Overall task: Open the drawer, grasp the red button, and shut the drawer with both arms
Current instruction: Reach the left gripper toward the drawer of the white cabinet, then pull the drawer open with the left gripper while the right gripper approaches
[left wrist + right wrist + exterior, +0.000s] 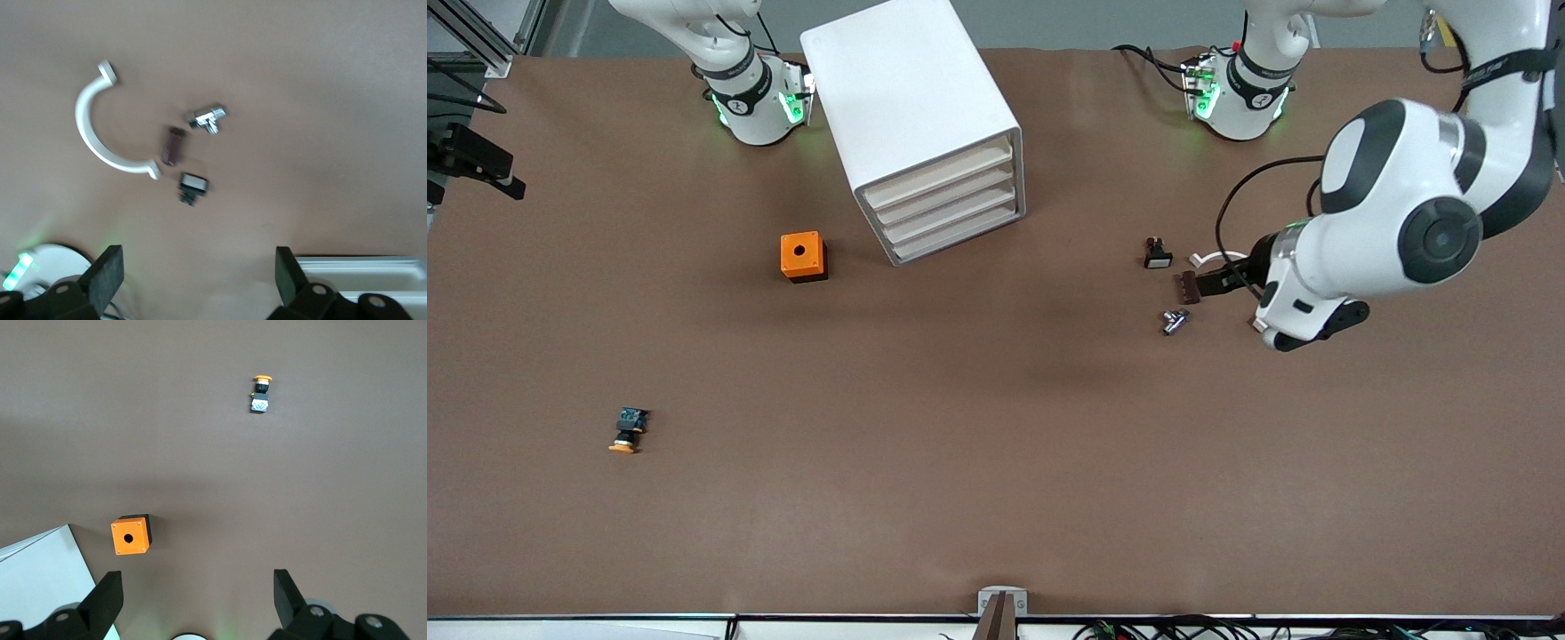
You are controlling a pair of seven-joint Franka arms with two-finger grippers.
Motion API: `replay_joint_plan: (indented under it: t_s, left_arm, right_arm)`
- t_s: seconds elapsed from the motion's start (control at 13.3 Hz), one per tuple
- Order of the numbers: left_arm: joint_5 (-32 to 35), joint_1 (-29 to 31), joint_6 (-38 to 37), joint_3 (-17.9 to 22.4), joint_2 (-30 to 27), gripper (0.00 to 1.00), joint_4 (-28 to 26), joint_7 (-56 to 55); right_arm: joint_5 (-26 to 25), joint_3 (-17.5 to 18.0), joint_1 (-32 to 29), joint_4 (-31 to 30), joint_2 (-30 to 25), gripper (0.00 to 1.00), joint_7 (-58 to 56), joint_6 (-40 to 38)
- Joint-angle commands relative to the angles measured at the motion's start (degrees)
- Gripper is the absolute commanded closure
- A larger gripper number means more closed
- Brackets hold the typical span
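Front view: the drawer [938, 171], topmost in the white cabinet [907, 89], sits shut. It looks light and stiff, best hooked at its front lip. No red button shows.

Left wrist view: the left gripper [198, 267] hangs wide open and empty over a white clip [100, 137].

Right wrist view: the right gripper [198, 587], jaws wide and empty, hangs high over bare table, away from the orange cube [131, 535].

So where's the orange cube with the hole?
In the front view, the orange cube sits on the table beside the white drawer cabinet, toward the right arm's end.
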Motion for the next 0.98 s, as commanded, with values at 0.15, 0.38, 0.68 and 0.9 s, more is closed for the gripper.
replay_joint_plan:
  t_s: [0.15,0.38,0.68,0.9]
  left_arm:
    - [-3.73,-7.14,-0.59,0.11,8.79,0.0,6.52,-23.25]
    - [-5.94,-11.19,2.56,0.11,16.09,0.0,11.28,-39.26]
    - [-8.31,-16.55,10.47,0.11,21.29,0.0,11.55,-54.56]
    - [-18.03,-17.97,11.46,0.11,23.75,0.0,11.12,-73.87]
  right_arm:
    - [-0.99,0.23,0.83,1.48,2.61,0.0,0.66,-0.36]
    - [-1.09,0.14,0.39,1.93,8.77,0.0,0.22,0.17]
    - [-1.35,-0.12,-1.8,2.19,14.58,0.0,0.22,0.61]
    - [-1.09,-0.12,-3.47,4.29,17.57,0.0,-0.39,2.28]
